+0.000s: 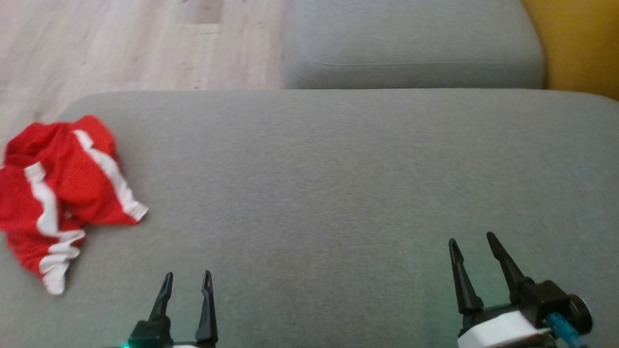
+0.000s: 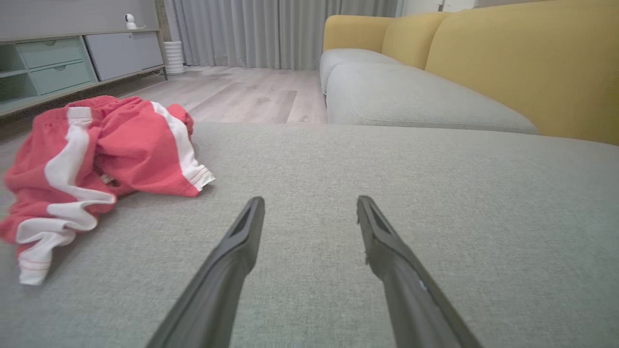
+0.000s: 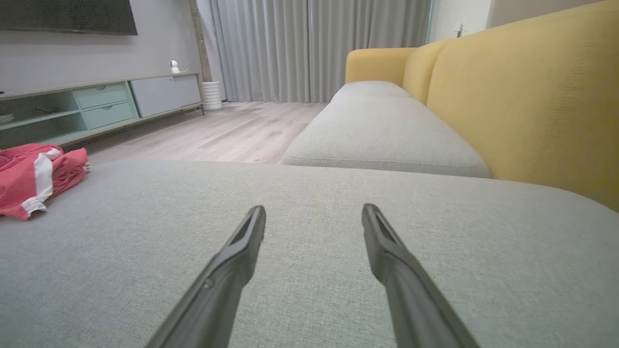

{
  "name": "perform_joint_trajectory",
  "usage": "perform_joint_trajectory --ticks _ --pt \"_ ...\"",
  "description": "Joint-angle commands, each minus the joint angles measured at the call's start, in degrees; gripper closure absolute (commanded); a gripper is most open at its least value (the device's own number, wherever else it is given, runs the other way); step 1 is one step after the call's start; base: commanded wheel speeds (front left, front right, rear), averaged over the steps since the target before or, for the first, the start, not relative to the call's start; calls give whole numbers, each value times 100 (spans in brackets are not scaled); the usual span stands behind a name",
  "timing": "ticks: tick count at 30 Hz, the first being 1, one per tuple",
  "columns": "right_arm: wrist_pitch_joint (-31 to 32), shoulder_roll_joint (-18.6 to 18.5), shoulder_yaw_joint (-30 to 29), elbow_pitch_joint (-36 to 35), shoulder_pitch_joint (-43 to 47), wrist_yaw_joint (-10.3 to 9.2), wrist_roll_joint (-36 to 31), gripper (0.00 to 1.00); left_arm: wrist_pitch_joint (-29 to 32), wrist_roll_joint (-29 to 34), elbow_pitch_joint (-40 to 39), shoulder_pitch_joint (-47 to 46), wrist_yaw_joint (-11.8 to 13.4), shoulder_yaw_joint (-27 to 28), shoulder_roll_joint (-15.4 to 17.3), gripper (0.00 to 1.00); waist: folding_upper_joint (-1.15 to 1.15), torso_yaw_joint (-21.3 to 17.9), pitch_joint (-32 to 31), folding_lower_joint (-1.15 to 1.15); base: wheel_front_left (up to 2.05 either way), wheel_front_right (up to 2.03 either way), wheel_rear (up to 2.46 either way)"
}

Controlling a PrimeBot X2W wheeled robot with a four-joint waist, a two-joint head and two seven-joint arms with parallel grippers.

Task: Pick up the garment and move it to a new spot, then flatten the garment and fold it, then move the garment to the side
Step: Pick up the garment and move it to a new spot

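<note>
While both pairs hang spread and empty low over the near edge of the grey seat cushion [image 1: 314, 183], left fingers [image 1: 208, 309] at bottom left & right fingers [image 1: 462, 275] off to the right, the red shorts [image 1: 63, 188] w/ white stripes lie crumpled at the cushion's left edge, well apart from both. Step in hand looks like the first pickup: bring the left fingers over onto a raised fold near the middle, not a loose hem, & pinch deep so nothing slips on the lift. Beyond: 2nd cushion [image 1: 411, 48], wood floor [image 1: 121, 43], yellow sofa back [image 1: 580, 43].
</note>
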Motion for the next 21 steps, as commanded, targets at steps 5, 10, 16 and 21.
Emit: perform_joint_trajectory --ticks 5,10,16,21 --pt "-57 -59 49 -153 -65 44 81 0 4 14 -195 -331 33 139 119 0 0 759 -5 0 0 0 0" --pt "-87 -59 88 -145 -127 44 119 0 11 0 -251 -355 71 167 172 0 0 1505 39 0 0 0 0" --pt "-111 -59 216 -92 -211 44 151 0 7 -26 -312 -359 113 200 228 0 0 2250 96 0 0 0 0" --pt "-112 -59 442 -34 -397 44 119 0 -73 -92 -410 -291 213 314 247 0 0 2461 243 0 0 0 0"
